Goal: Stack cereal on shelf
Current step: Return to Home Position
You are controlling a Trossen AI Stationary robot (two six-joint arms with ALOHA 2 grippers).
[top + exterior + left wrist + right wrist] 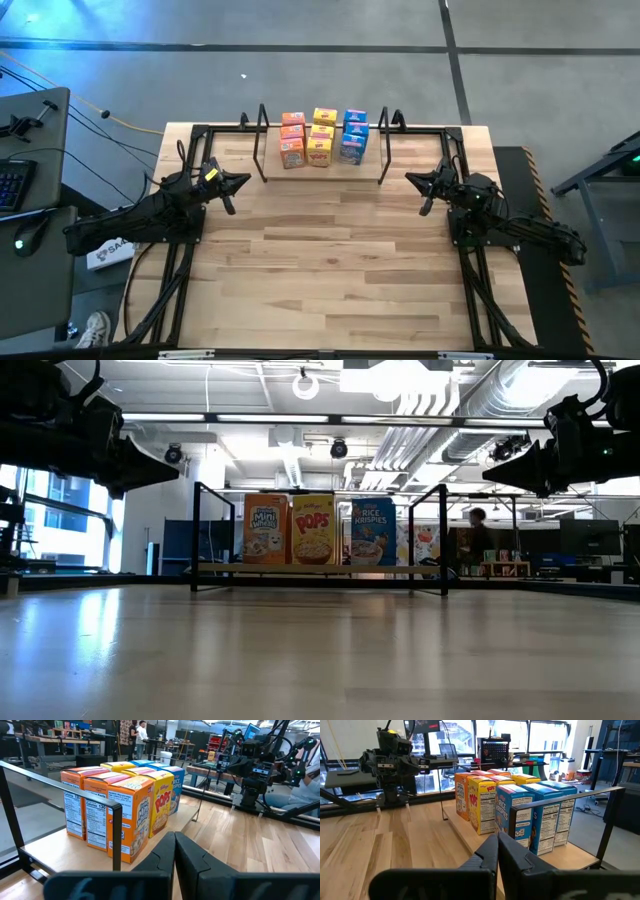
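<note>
Right, nearest you the worktop (pixel 330 270) shows only bare planks. Further in, the left gripper (pixel 240 183) hangs over the worktop's left side and the right gripper (pixel 412 181) over its right side. They point toward each other, well apart, and both sit short of the shelf (pixel 320 569). In either wrist view you see the dark fingers (pixel 197 860) pressed together with nothing between them.

Beyond them the shelf stands at the worktop's far edge, a light board between black wire uprights (pixel 117 840). On it you have the cereal in three files, each three boxes deep. The orange Mini-Wheats boxes (pixel 292 138) are on the left, the yellow Pops boxes (pixel 322 134) in the middle and the blue Rice Krispies boxes (pixel 354 133) on the right. The files stand upright, side by side, with their printed fronts turned toward the open worktop. Far behind, a person (pixel 478 532) stands in the room.
</note>
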